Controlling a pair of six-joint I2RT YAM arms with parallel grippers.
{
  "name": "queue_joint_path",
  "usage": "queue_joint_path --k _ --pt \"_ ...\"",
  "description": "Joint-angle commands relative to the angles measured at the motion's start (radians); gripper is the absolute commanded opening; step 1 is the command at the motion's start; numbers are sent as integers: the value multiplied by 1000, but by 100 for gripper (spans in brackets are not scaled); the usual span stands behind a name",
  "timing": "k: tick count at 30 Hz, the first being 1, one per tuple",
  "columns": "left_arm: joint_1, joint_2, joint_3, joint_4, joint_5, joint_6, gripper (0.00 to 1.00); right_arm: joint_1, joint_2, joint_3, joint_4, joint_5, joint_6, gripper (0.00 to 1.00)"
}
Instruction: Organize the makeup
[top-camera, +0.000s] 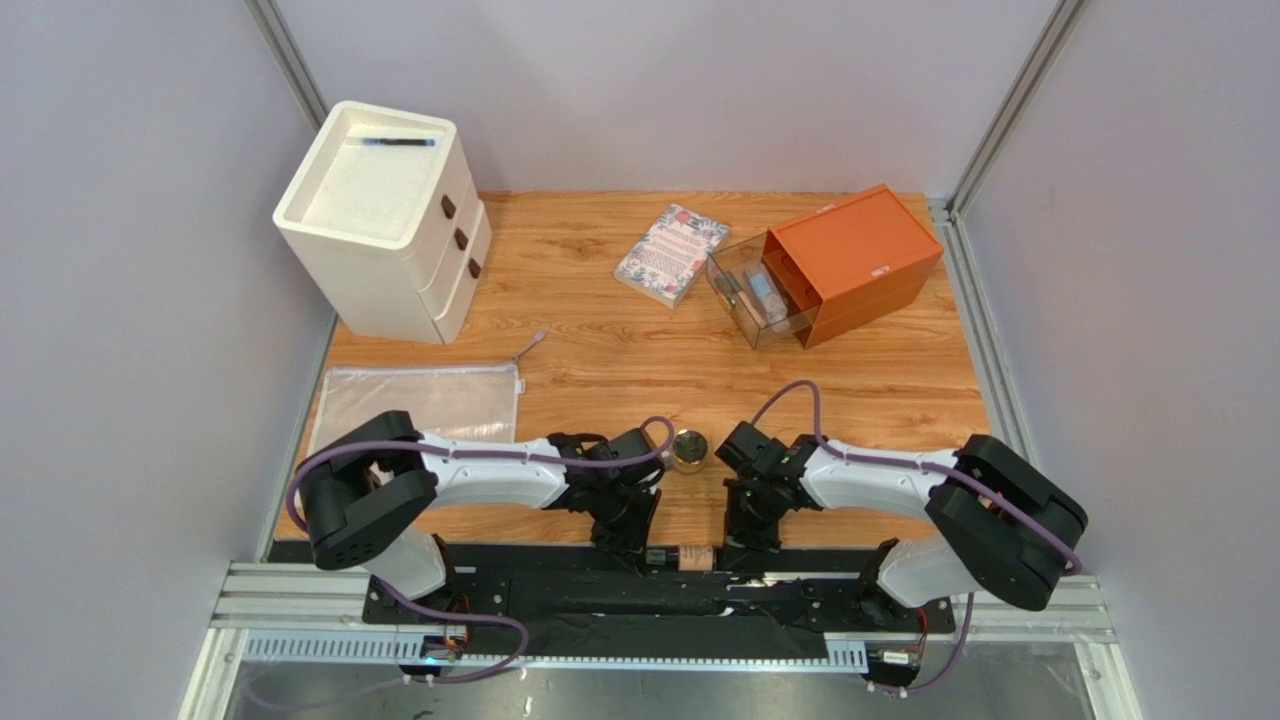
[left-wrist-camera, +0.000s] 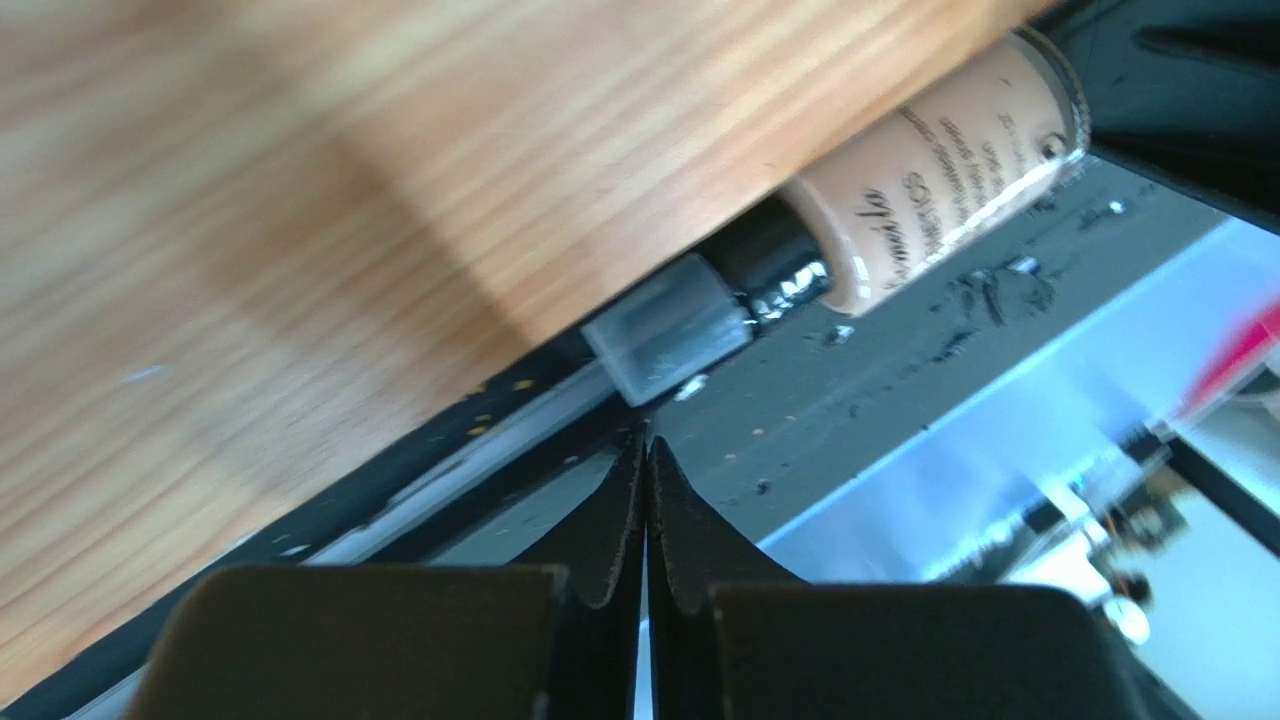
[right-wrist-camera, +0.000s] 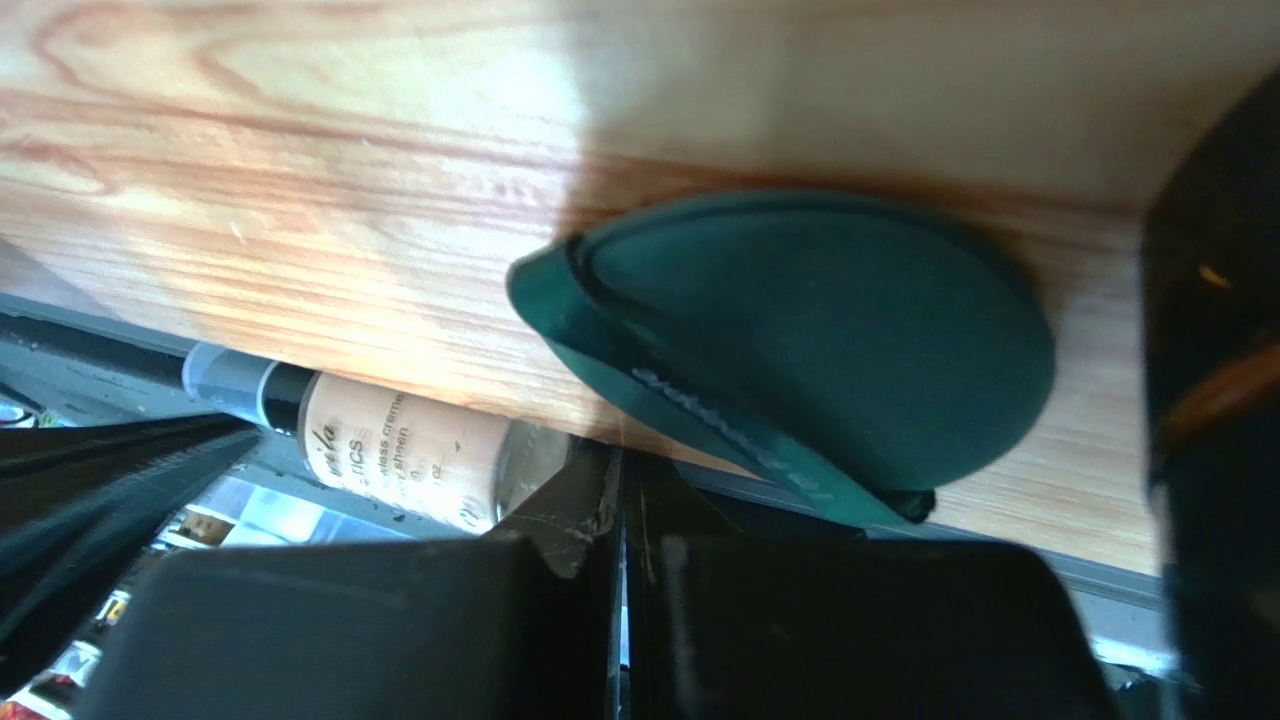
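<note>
at the far left a white plastic three-drawer cabinet (top-camera: 388, 225) stands with its drawers pushed in; its top tray holds only a thin black pen (top-camera: 397, 143). in front of it a clear mesh zip pouch (top-camera: 413, 405) lies flat, and i cannot tell if anything is in it.

the left gripper (left-wrist-camera: 646, 465) hangs low over the near lip of the wooden table (top-camera: 601, 353), its fingers pressed together on nothing. just past them lies a small clear tube of beige liquid with a dark cap (left-wrist-camera: 887, 210), on its side right along the table's edge, between the two arms. a gold-rimmed round compact (top-camera: 690, 447) sits a little further in.

the right gripper (right-wrist-camera: 618, 480) is pinched together and empty too, near the same tube, with a flat dark-green disc (right-wrist-camera: 842, 323) on the wood just beside it.

to me this looks like the start of a pick, most likely the tube. the next move calls for parting the jaws, straddling the barrel crosswise and closing gently, since it could roll off the edge.

further back lies a floral-patterned booklet (top-camera: 672, 252), then a clear drawer (top-camera: 751, 293) pulled out of an orange box (top-camera: 857, 258). something small and pale lies in the drawer, too small to name.
</note>
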Motion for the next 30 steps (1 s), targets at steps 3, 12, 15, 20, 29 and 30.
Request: queue_joint_path --k 3,12,15,20,29,30 --pt "4 -80 -12 -104 -176 10 0 12 35 44 53 16 15 0" --pt "2 13 11 -91 -185 19 0 12 32 50 70 29 26 0" --pt "-5 56 23 -42 -175 27 0 16 34 54 82 30 27 0" --pt "-24 117 59 26 -144 34 0 40 40 76 104 36 14 0" --pt "-31 18 79 38 -193 62 0 85 24 146 107 73 0 0" --pt "-31 2 77 38 -211 65 0 86 23 164 101 75 0 0"
